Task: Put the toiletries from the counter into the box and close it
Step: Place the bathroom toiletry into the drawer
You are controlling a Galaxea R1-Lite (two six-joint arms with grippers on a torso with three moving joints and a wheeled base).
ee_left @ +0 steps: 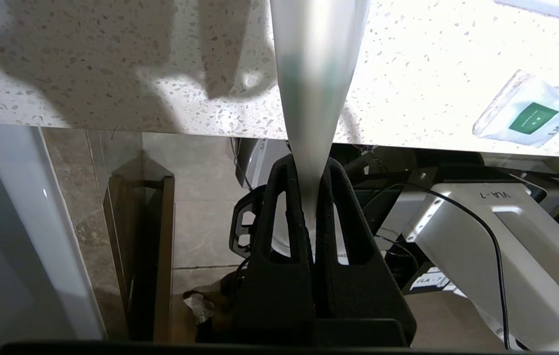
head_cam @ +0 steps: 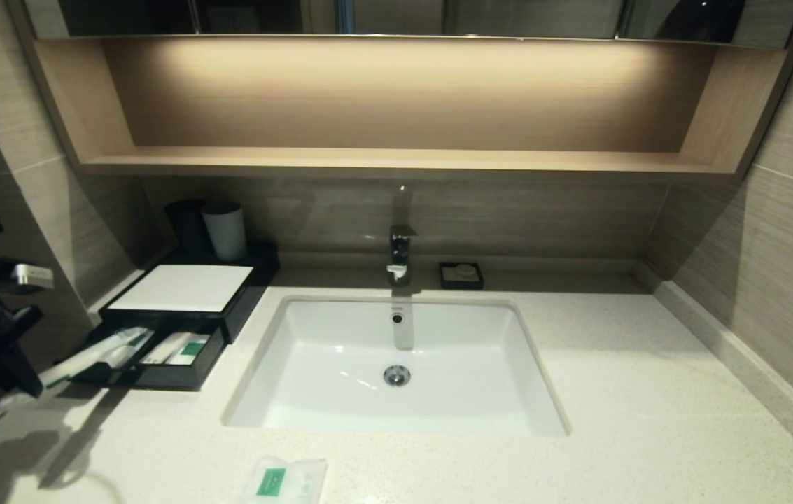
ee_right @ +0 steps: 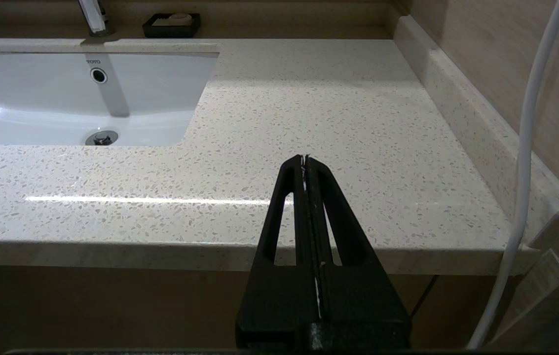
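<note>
The black box (head_cam: pixel 183 287) with its white top stands at the counter's (head_cam: pixel 648 392) back left, its front drawer (head_cam: pixel 158 376) pulled out. Wrapped packets, one with a green label (head_cam: pixel 186 348), lie in the drawer. My left gripper (head_cam: pixel 36 383) (ee_left: pixel 310 165) is shut on the end of a wrapped toothbrush (head_cam: pixel 99 355) (ee_left: pixel 315 74), whose far end reaches over the drawer's left side. The white sachet with a green square (head_cam: pixel 281 481) (ee_left: pixel 531 116) lies near the counter's front edge. My right gripper (ee_right: pixel 304 159) is shut and empty, off the counter's front right edge.
A white sink (head_cam: pixel 396 364) with a faucet (head_cam: pixel 399 255) is set in the middle of the counter. A small black soap dish (head_cam: pixel 461 275) sits behind it. A grey cup (head_cam: pixel 225 231) and a dark one stand behind the box. Walls close in on both sides.
</note>
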